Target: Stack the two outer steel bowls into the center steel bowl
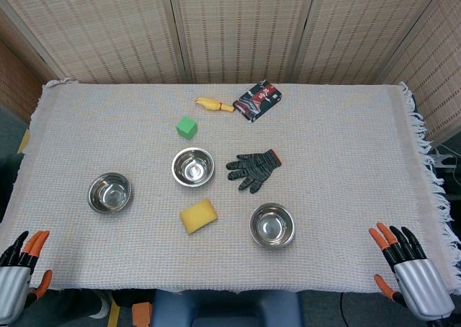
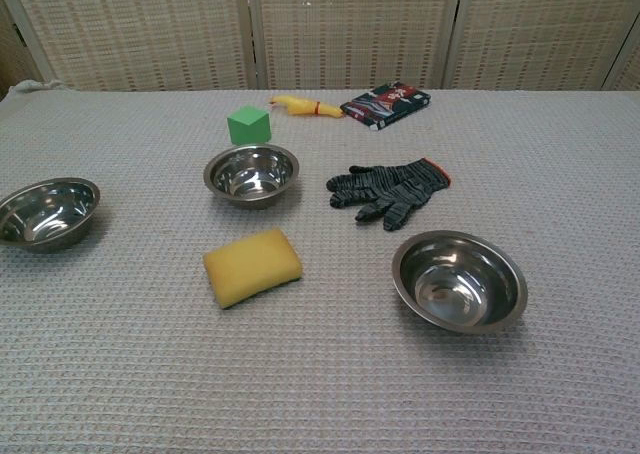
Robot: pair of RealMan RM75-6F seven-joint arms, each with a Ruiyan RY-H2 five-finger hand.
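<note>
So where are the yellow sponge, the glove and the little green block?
yellow sponge (image 1: 198, 216), head view, middle of its top face
glove (image 2: 392, 188), chest view, on the palm
green block (image 2: 248, 126), chest view, front face

A yellow sponge (image 1: 198, 216) lies near the worktop's (image 1: 346, 147) front. A dark glove (image 1: 253, 168) sits mid-cloth, a green cube (image 1: 186, 127) behind, then a yellow toy (image 1: 214, 105) beside a printed packet (image 1: 257, 100).

On the desk (image 1: 338, 161), the center bowl (image 1: 192, 166) sits between the left bowl (image 1: 109, 192) and right bowl (image 1: 272, 225); sponge (image 1: 198, 216) before it, glove (image 1: 253, 168) just right.
</note>
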